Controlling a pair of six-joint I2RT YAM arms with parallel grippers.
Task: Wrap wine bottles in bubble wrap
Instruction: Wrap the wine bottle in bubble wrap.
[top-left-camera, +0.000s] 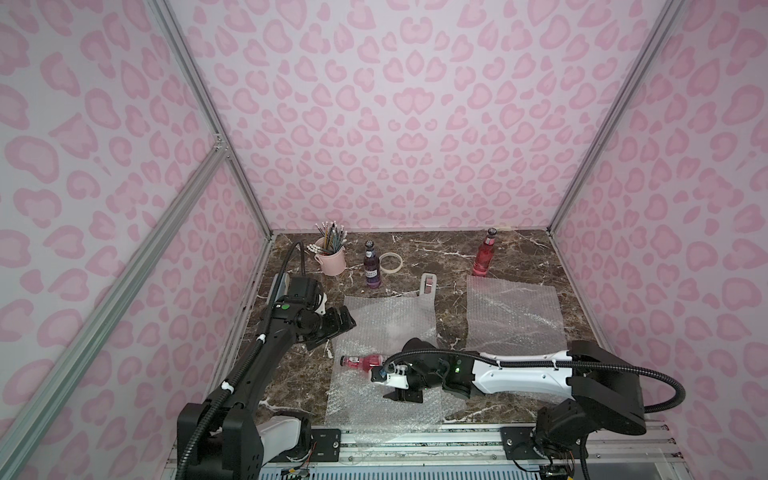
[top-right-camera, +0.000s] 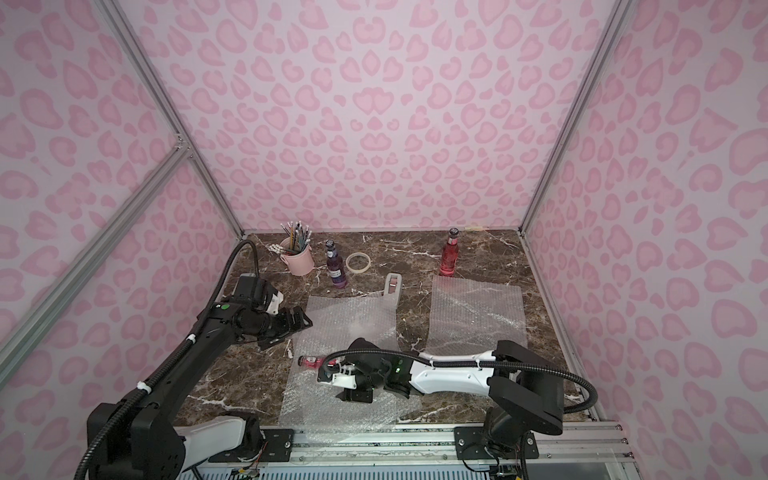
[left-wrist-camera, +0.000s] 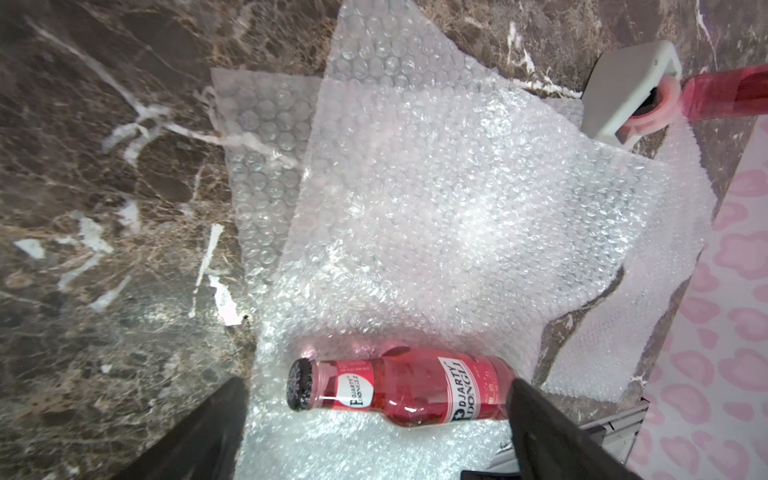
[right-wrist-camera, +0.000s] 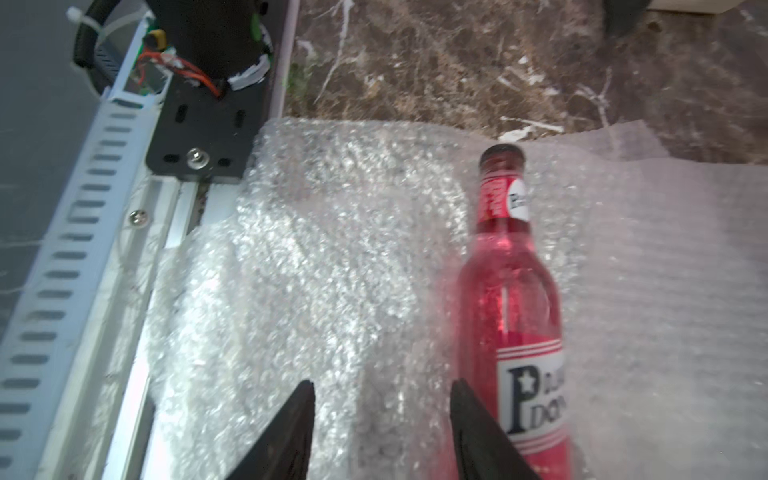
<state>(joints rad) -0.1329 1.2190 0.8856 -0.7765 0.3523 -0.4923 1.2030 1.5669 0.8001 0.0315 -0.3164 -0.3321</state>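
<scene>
A pink-red wine bottle (top-left-camera: 362, 361) lies on its side on bubble wrap (top-left-camera: 386, 328) near the front of the marble bench (top-left-camera: 299, 374), dark cap toward the left arm's side, in both top views. The right claw (top-left-camera: 382, 384) sits low at the bottle's base end, and its arm hides that end. The left claw (top-left-camera: 336, 330) hangs by the sheet's left edge. At the back stand a dark purple bottle (top-left-camera: 372, 268) and a second pink-red bottle (top-left-camera: 484, 257), the latter just behind a separate flat sheet (top-left-camera: 513, 316). A cup of pencils (top-left-camera: 331, 261), a ring of tape (top-left-camera: 391, 262) and a grey tool (top-left-camera: 428, 286) also sit toward the back.

The left wrist view adds what the top views leave unclear. The left claw (left-wrist-camera: 376, 381) has its jaws spread wide and holds nothing, with the lying bottle (left-wrist-camera: 399, 386) and its white labels seen beyond them. At least two sheets overlap there, one skewed across another.

The right wrist view, somewhat blurred, settles the right claw (right-wrist-camera: 382, 381). Its jaws are apart with only bubble wrap in the gap, and the bottle (right-wrist-camera: 511, 316) lies just outside one finger (right-wrist-camera: 478, 432), not gripped. Close up, the wrap's near edge reaches the metal rail (right-wrist-camera: 83, 249) at the bench front.
</scene>
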